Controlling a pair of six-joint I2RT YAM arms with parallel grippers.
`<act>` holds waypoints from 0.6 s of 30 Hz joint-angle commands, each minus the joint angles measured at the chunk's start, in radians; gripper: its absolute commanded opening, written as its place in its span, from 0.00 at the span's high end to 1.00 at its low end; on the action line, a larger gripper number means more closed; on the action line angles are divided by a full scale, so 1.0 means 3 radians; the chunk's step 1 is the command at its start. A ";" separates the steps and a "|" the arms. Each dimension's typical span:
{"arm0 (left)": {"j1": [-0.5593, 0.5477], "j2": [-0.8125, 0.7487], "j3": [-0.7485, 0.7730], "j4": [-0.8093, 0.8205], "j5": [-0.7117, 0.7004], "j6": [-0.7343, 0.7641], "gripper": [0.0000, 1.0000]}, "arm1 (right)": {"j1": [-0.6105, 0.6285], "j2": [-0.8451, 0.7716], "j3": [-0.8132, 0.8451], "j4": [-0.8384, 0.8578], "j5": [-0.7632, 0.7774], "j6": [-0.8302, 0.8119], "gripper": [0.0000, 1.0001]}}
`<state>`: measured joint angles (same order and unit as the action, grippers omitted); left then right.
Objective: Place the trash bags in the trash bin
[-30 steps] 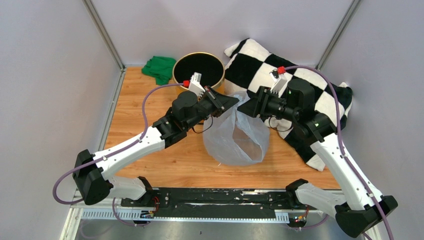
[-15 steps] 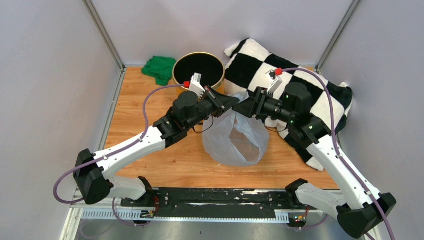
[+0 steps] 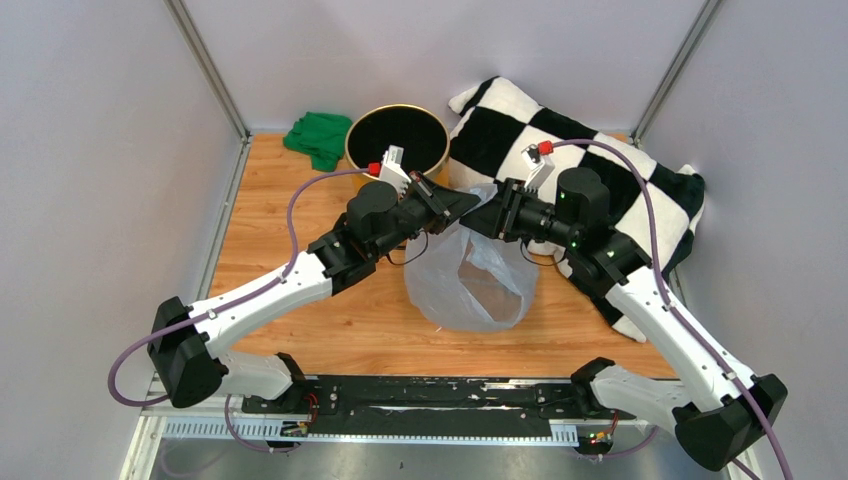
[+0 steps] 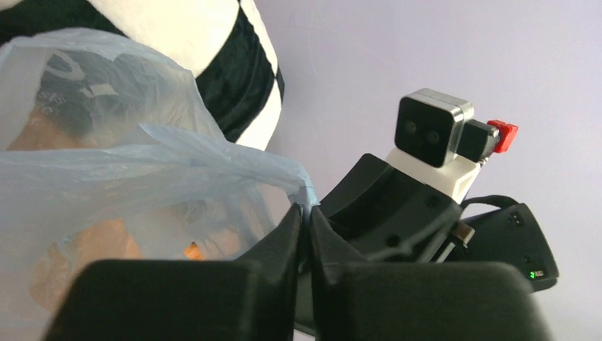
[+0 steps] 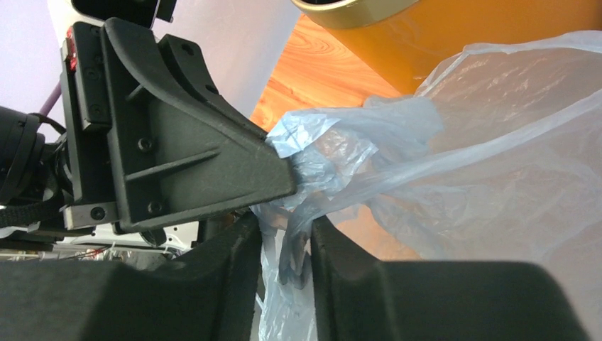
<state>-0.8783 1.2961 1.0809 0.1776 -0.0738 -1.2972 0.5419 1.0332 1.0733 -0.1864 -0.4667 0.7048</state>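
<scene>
Top external view: we find the left gripper and the right gripper meeting tip to tip at the centre of the frame, both at the upper edge of the trash bag. The bag hangs from that shared point and spreads downward as a translucent pale mass over the wooden table. The trash bin stands upright at upper centre, just above the left gripper, its black inside visible; the bag is wholly outside it. A green cloth sits just left of the bin, and a checkered pillow fills the upper right, beneath the right arm. Left wrist view: the left gripper's fingers are pressed together at lower centre, with a twisted tip of the bag's film pinched between them. The bag billows across the left half of the frame, and the pillow shows at the upper left. The right arm's wrist camera appears at centre right. Right wrist view: the right gripper's fingers stand at a narrow gap at the bottom of the frame, and a bunched strand of the bag fills that gap. The left gripper enters from the left and clamps the film just above. The bin's orange wall and gold rim occupy the top of the frame.
</scene>
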 commanded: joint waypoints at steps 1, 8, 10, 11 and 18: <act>-0.0015 0.0004 0.0085 0.0008 0.0084 0.0051 0.80 | 0.0057 0.0042 0.0056 0.0048 0.0120 -0.0063 0.87; 0.0061 -0.0262 0.0099 0.0014 0.0372 0.0617 0.20 | 0.0057 -0.0015 0.0601 -0.0686 0.0678 -0.0504 1.00; 0.0073 -0.0404 0.0090 0.0013 0.0423 0.0781 0.15 | 0.0059 -0.0016 0.0748 -0.0781 0.0739 -0.0594 1.00; 0.0078 -0.0483 0.0075 0.0012 0.0440 0.0862 0.14 | 0.0057 -0.0011 0.0833 -0.0804 0.0744 -0.0634 1.00; 0.0238 -0.1083 0.0134 -0.0799 -0.0282 0.1650 0.13 | 0.0054 0.0151 0.1591 -0.1027 0.0860 -0.0935 1.00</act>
<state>-0.8394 1.0439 1.0809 0.1478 -0.0013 -1.0023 0.5461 1.0554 1.4292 -0.4335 -0.2569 0.5079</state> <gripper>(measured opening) 0.867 0.004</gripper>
